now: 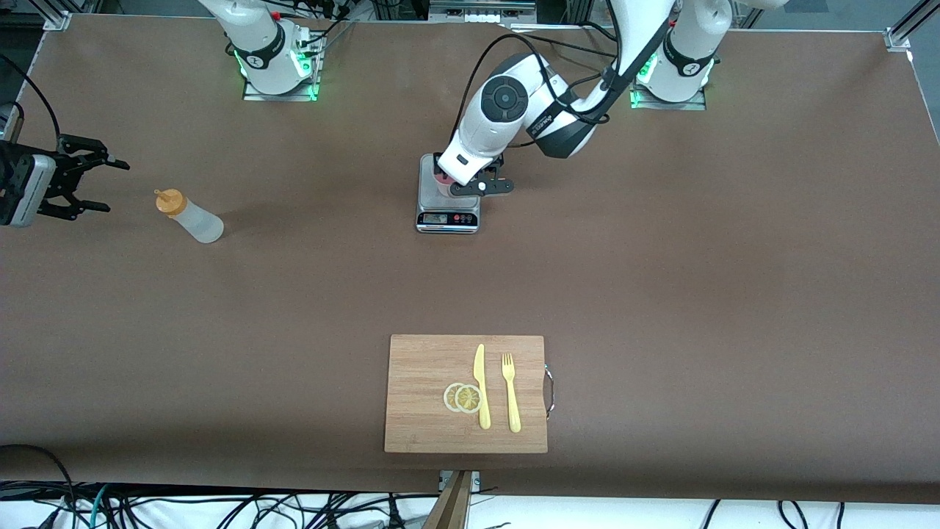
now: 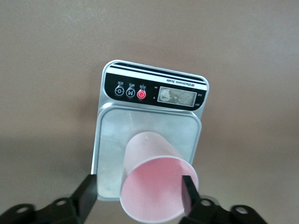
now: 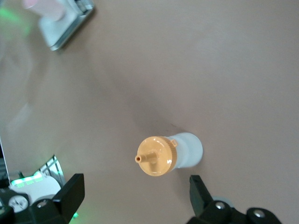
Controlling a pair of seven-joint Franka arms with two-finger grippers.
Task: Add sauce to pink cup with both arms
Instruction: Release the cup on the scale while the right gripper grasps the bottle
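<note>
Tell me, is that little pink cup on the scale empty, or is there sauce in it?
Empty, as far as shows: the left wrist view looks into the pink cup, standing upright on the scale, and its inside is bare pink.

The scale (image 2: 148,140) carries the only lettering that reads at all; on its black panel, at 12 o'clock of the plate, the middle round button (image 2: 130,93) shows a white "M"; the button beside it (image 2: 118,91) seems to show "0"; the red one (image 2: 142,94) bears a power sign; the small white print over the display (image 2: 175,95) is too fine to read; the display shows no legible digits.
</note>
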